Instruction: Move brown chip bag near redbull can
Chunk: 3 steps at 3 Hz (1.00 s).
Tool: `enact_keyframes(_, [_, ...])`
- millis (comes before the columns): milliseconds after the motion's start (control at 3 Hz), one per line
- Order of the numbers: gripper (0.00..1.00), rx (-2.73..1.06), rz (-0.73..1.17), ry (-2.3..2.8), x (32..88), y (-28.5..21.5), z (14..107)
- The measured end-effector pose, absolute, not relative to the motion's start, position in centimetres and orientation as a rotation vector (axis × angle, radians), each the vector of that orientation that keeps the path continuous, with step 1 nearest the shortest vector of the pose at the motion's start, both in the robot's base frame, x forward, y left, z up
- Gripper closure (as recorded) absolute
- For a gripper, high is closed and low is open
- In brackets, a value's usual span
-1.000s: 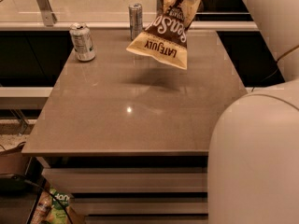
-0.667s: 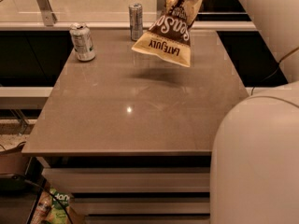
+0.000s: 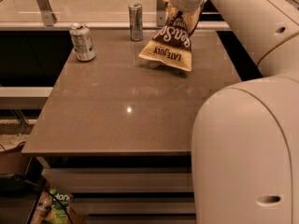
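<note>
The brown chip bag hangs tilted from my gripper at the far right of the table, its pale "LATE JULY" end low, close to or touching the tabletop. The gripper is shut on the bag's upper end, just below the wrist at the top of the view. The redbull can, tall, slim and silver-grey, stands upright at the table's far edge, a short way left of the bag.
A shorter, wider silver can with a pale greenish label stands at the far left of the grey table. A glass rail with metal posts runs behind. My large white arm body fills the right side. Packages lie on the floor.
The bag has come down lower toward the tabletop with the gripper still holding it. The cans have not moved.
</note>
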<state>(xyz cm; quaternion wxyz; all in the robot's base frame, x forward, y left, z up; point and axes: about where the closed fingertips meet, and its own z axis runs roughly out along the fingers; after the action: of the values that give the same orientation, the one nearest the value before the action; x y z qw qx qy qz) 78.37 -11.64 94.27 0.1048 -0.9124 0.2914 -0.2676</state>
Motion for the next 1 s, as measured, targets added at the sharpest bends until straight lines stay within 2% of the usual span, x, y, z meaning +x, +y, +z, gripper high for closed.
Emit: enact_keyframes(1000, [1.0, -2.683, -0.796, 0.91, 80.7, -10.6, 91.8])
